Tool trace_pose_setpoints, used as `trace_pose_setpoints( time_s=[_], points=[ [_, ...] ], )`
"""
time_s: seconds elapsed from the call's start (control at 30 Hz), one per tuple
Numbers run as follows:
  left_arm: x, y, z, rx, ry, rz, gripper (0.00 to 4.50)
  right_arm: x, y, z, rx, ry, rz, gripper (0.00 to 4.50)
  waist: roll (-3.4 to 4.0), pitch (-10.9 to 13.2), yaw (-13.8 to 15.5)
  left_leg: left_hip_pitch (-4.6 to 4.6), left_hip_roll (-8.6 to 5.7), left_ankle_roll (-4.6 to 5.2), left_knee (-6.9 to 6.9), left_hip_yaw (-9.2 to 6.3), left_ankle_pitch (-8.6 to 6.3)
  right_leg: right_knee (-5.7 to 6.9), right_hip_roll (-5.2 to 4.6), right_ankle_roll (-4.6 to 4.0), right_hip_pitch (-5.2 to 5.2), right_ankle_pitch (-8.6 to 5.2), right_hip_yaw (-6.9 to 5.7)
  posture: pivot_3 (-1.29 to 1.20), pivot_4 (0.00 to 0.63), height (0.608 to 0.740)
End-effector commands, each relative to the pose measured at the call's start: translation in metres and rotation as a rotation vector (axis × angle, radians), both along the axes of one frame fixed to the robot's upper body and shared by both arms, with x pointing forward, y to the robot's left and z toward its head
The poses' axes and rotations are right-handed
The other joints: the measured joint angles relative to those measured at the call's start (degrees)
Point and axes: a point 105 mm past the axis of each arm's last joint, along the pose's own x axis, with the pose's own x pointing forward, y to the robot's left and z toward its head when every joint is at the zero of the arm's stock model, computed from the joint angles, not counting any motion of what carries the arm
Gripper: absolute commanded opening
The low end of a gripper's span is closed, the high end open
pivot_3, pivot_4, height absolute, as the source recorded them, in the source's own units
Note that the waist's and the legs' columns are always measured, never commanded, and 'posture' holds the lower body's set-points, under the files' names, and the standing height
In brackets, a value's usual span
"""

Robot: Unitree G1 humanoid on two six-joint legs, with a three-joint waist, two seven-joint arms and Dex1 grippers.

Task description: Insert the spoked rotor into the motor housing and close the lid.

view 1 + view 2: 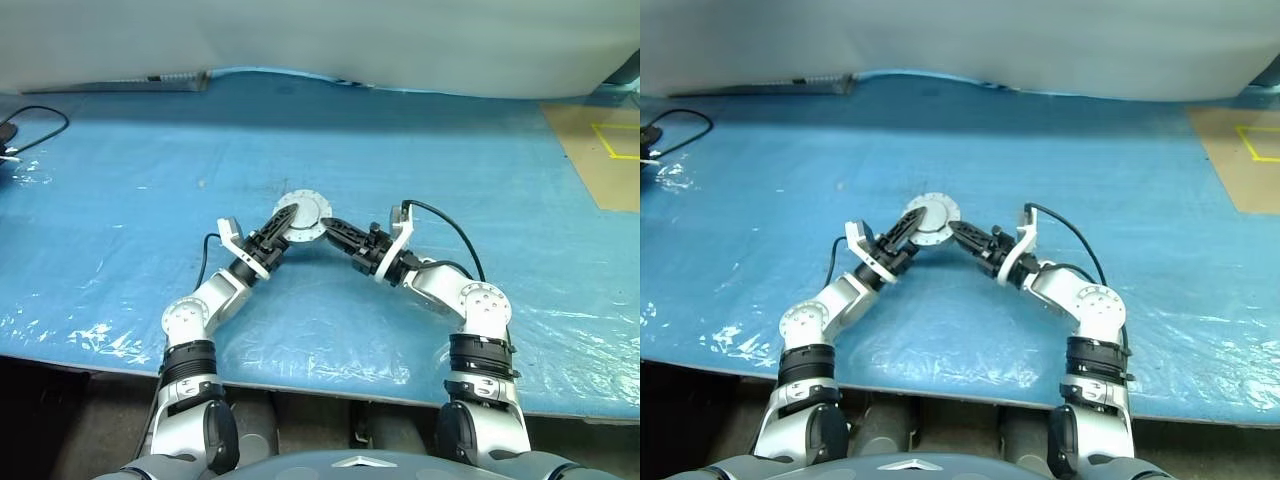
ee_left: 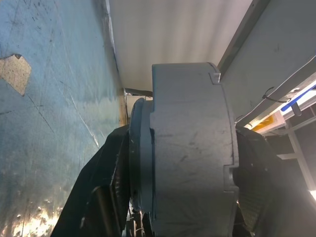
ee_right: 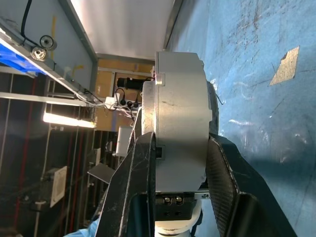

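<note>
Centrally, over the blue plastic-covered surface [image 1: 120, 200], the motor housing [image 1: 302, 216] is held up between both grippers, its round flanged face toward the head camera. The left gripper [image 1: 277, 233] meets it from its left, fingers [image 2: 103, 197] spread on either flat side of the grey body; the right gripper [image 1: 335, 232] pinches it from the other side, its black fingers [image 3: 133, 182] against both faces. A black cable [image 1: 35, 125] lies at the surface's far left edge, well apart.
</note>
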Motion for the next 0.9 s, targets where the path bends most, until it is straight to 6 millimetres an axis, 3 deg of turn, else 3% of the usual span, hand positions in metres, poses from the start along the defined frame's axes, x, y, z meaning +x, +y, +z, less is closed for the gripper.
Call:
trace_pose_setpoints(
  time_s=[0.03,0.07,0.33,0.47,0.6,0.67,0.9],
  points=[
    [0.003,0.004,0.008,0.014,-0.03,0.009,2.38,0.001,0.0,0.022,0.015,-0.133,-0.021,1.04,0.0,0.0,0.0,0.0,0.0,0.0,0.02,0.0,0.0,0.01,0.0,0.0,0.0,0.0,0.0,0.0,0.15,0.74],
    [0.006,0.006,0.007,0.029,-0.028,0.018,2.38,0.003,-0.003,0.023,0.002,-0.155,-0.035,1.78,0.0,0.0,0.0,0.0,0.0,0.0,0.03,0.0,0.0,0.02,0.0,0.0,0.0,0.0,0.0,0.0,0.15,0.74],
    [0.046,0.025,0.002,0.177,0.0,0.131,2.38,0.023,-0.024,0.016,-0.239,-0.306,-0.14,4.48,-0.02,-0.01,0.07,0.0,0.0,0.01,0.24,-0.05,0.0,0.04,0.0,0.09,0.1,0.07,0.02,0.0,0.15,0.74],
    [0.072,0.027,0.008,0.25,-0.005,0.173,2.38,0.025,-0.02,0.009,-0.536,-0.526,-0.16,4.5,-0.04,0.0,0.13,-0.05,-0.01,0.01,0.33,-0.1,0.01,0.07,0.01,0.1,0.1,0.09,0.0,0.0,0.15,0.74],
    [0.088,0.022,0.016,0.283,-0.014,0.182,2.38,0.018,-0.011,0.015,-0.667,-0.781,-0.21,4.5,-0.12,0.03,0.19,-0.13,-0.02,0.01,0.35,-0.16,0.01,0.1,0.01,0.1,0.1,0.09,-0.06,0.0,0.15,0.74],
    [0.096,0.019,0.016,0.31,0.001,0.2,2.38,0.014,-0.011,0.007,-0.805,-0.888,-0.225,4.5,-0.16,0.05,0.19,-0.18,-0.03,0.01,0.36,-0.19,0.01,0.09,0.0,0.1,0.1,0.09,-0.08,0.0,0.15,0.74],
    [0.108,0.005,0.009,0.398,0.061,0.249,2.38,0.01,-0.011,-0.005,-0.941,-1.018,-0.267,4.5,-0.34,0.14,0.11,-0.23,-0.06,0.01,0.42,-0.37,0.0,0.15,0.0,0.09,0.1,0.1,-0.13,0.0,0.15,0.74]
  ],
)
